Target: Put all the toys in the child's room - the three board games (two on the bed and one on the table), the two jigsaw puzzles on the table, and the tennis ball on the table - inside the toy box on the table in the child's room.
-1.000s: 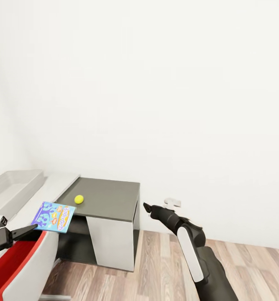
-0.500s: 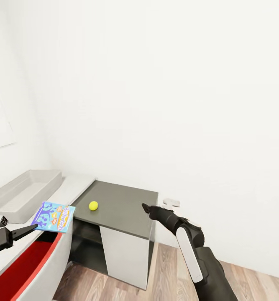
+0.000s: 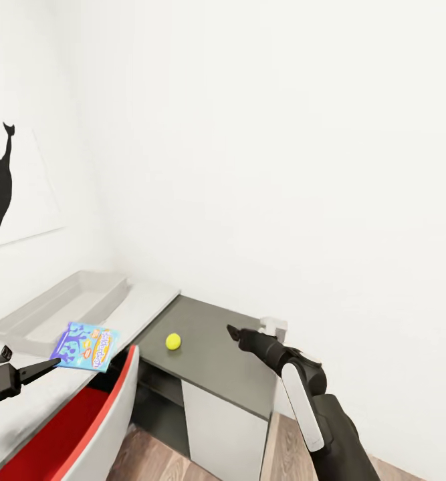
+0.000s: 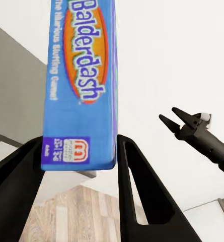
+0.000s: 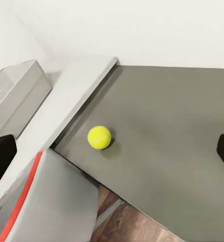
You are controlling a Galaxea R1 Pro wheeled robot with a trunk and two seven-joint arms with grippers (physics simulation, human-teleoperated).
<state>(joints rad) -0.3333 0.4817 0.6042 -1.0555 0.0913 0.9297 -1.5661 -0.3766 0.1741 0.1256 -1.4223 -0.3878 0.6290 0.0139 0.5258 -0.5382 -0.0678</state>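
— Where is the blue board game point(image 4: 80, 80)?
— Clamped between the two fingers of the left gripper point(image 3: 54, 363), held in the air over the light grey table point(image 3: 152, 300), near the toy box point(image 3: 69, 308).
— And the tennis ball point(image 3: 173, 341)?
— Alone on the table's dark grey corner section.
— The right gripper point(image 3: 232, 332)?
— It hovers above that dark section with nothing in it, jaws wide open, the ball lying off to its left.

Toy box point(image 3: 69, 302): to your left, on the table point(image 3: 212, 354).
Tennis ball point(image 3: 173, 341): right of it, on the lower corner section.
Board game point(image 3: 85, 345): between the left gripper's fingers point(image 3: 32, 369), near the box.
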